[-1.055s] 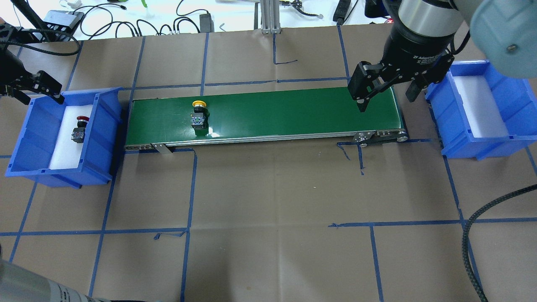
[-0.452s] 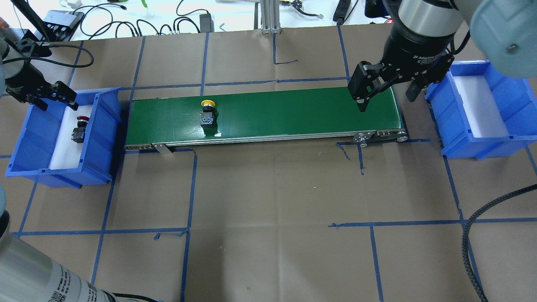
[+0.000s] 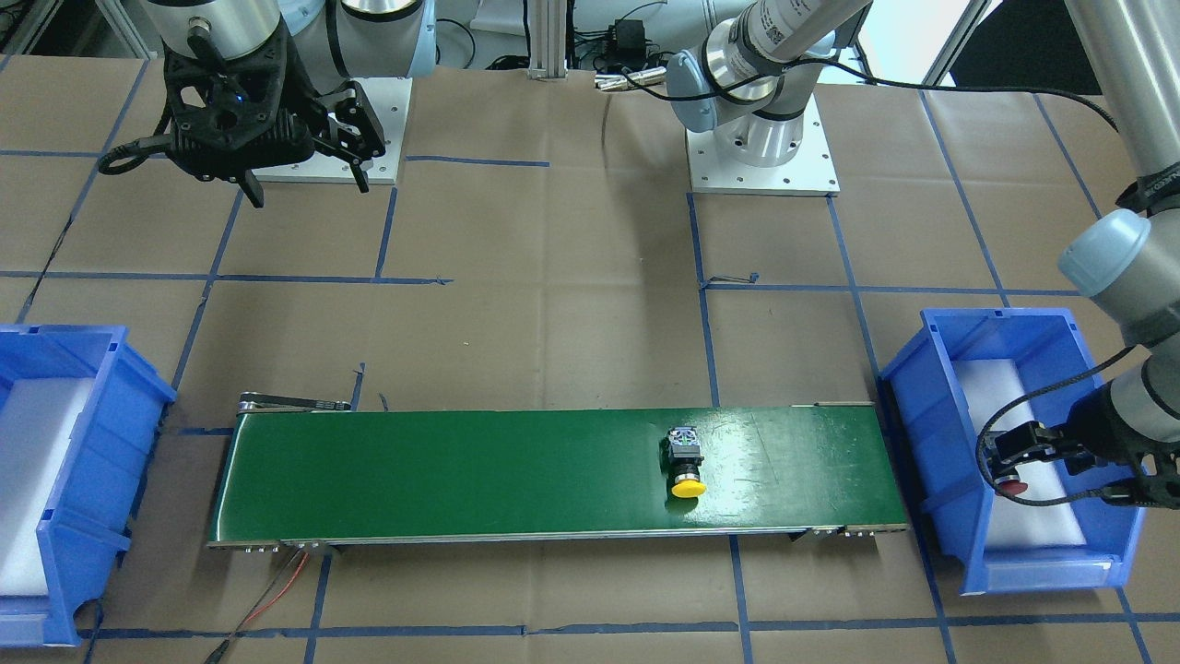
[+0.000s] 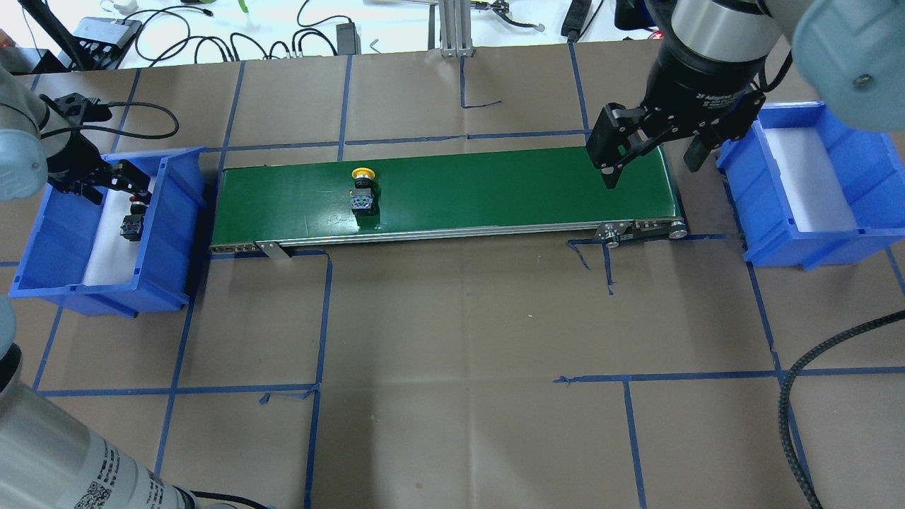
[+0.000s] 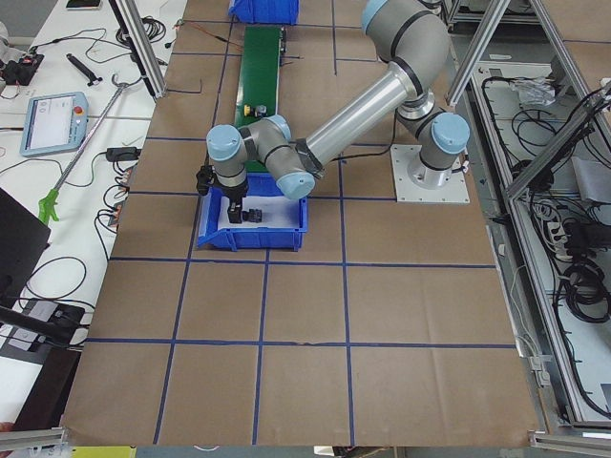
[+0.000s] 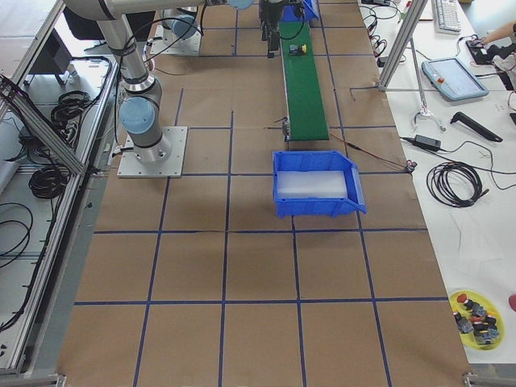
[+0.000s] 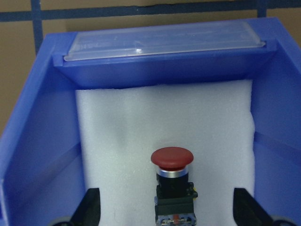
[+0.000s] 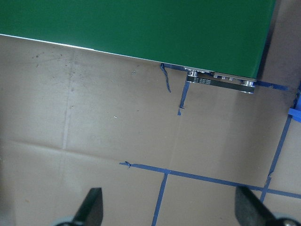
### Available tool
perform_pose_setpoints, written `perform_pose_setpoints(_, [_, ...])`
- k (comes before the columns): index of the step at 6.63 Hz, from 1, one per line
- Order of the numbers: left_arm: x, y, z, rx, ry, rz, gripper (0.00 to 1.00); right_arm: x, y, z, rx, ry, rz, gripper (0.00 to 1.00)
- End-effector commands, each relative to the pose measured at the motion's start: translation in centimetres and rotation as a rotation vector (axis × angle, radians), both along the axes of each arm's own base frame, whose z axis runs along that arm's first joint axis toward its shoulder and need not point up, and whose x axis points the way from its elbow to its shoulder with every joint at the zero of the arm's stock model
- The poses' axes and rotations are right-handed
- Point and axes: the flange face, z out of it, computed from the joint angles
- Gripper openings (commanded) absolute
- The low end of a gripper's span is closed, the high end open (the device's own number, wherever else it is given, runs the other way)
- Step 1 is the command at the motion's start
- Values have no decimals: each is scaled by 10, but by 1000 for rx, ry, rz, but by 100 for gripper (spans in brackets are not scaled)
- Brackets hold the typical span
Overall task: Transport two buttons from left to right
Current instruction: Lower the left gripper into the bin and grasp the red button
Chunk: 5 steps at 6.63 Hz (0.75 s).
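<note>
The yellow-capped button [image 4: 363,191] [image 3: 685,461] lies on its side on the green conveyor belt [image 4: 495,184], left of the belt's middle in the overhead view. The red-capped button [image 7: 172,181] [image 4: 132,218] lies on white foam inside the left blue bin [image 4: 42,233]. My left gripper [image 4: 113,188] hangs open just over the red button, its fingers [image 7: 89,209] wide on either side and apart from it. My right gripper [image 4: 650,168] [image 3: 309,189] hovers open and empty above the bare table on the near side of the belt, beside the right blue bin [image 4: 778,212], which holds only foam.
Blue tape lines cross the brown paper table cover. Cables and power bricks [image 4: 212,42] lie along the far table edge beside an aluminium post [image 4: 452,28]. A braided cable [image 4: 799,396] hangs at the near right.
The yellow button has travelled rightward along the belt. My left gripper has come down over the left bin, above the red button. The right gripper has stayed put.
</note>
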Motion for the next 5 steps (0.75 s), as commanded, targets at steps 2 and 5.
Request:
perform_pose_setpoints(2, [1, 12, -25, 26, 7, 11, 99, 0, 0, -1, 1, 0, 0, 100])
perform_pose_setpoints(5, [8, 13, -25, 20, 14, 40, 58, 0, 0, 0, 0, 0, 0, 100])
